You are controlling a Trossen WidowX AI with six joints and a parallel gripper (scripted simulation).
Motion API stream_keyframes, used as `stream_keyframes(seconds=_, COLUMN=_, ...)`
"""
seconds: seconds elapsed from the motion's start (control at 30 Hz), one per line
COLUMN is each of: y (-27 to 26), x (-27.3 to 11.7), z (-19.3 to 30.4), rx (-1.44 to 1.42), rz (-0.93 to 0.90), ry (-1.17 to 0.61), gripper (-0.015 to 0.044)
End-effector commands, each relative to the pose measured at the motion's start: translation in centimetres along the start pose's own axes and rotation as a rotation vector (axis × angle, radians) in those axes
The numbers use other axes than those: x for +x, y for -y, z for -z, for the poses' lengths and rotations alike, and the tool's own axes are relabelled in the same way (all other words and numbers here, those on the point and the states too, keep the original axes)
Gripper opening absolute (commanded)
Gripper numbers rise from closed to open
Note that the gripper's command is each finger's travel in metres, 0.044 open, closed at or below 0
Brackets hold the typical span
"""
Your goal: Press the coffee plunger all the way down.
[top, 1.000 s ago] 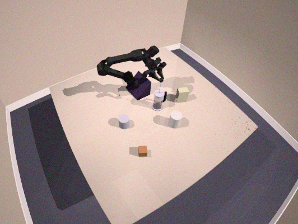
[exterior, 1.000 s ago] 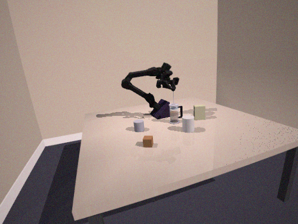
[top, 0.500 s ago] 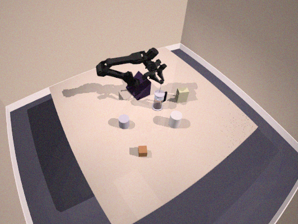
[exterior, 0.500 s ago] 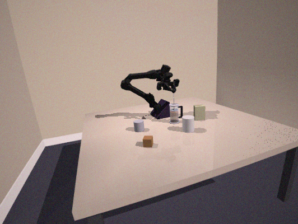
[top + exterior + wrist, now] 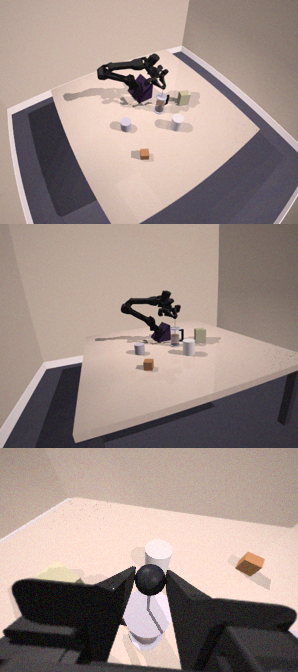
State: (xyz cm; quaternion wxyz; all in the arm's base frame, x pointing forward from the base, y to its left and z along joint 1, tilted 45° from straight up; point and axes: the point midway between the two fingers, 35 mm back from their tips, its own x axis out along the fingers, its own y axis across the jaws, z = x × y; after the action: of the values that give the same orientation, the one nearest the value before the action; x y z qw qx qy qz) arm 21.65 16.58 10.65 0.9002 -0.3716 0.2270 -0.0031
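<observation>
We see our black end effector [image 5: 150, 579] partly closed, gripping the round black plunger knob [image 5: 150, 579] above the glass coffee press [image 5: 161, 103], fingers at nine and three o'clock.

A white cylinder [image 5: 159, 553] is standing just beyond the fingertips, straight ahead of them on the table [image 5: 196, 157]. An orange cube [image 5: 250, 563] is sitting farther out, off to the right of the right finger. A pale green block [image 5: 184, 97] is resting low beside the left finger. A lavender cylinder [image 5: 125, 124] is standing well apart from the fingers, and a purple block [image 5: 143, 89] is sitting behind them.
</observation>
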Motion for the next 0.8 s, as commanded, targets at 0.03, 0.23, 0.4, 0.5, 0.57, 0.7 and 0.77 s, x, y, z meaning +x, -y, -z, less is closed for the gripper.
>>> stream_keyframes(seconds=0.03, y=-0.1, x=1.1, z=2.4, rx=-0.036, rz=-0.001, ry=-0.042, gripper=0.0121)
stream_keyframes(seconds=0.23, y=0.0, x=1.6, z=3.2, rx=-0.036, rz=0.000, ry=-0.041, gripper=0.0121)
stream_keyframes(seconds=0.4, y=0.0, x=2.0, z=3.9, rx=-0.036, rz=0.000, ry=-0.040, gripper=0.0121)
stream_keyframes(seconds=0.5, y=0.0, x=2.3, z=4.2, rx=-0.037, rz=0.001, ry=-0.039, gripper=0.0121)
stream_keyframes(seconds=0.57, y=0.0, x=2.5, z=4.4, rx=-0.037, rz=0.001, ry=-0.038, gripper=0.0121)
stream_keyframes(seconds=0.7, y=0.1, x=3.0, z=4.7, rx=-0.037, rz=0.003, ry=-0.036, gripper=0.0121)
stream_keyframes(seconds=0.77, y=0.1, x=3.1, z=4.6, rx=-0.038, rz=0.003, ry=-0.036, gripper=0.0121)
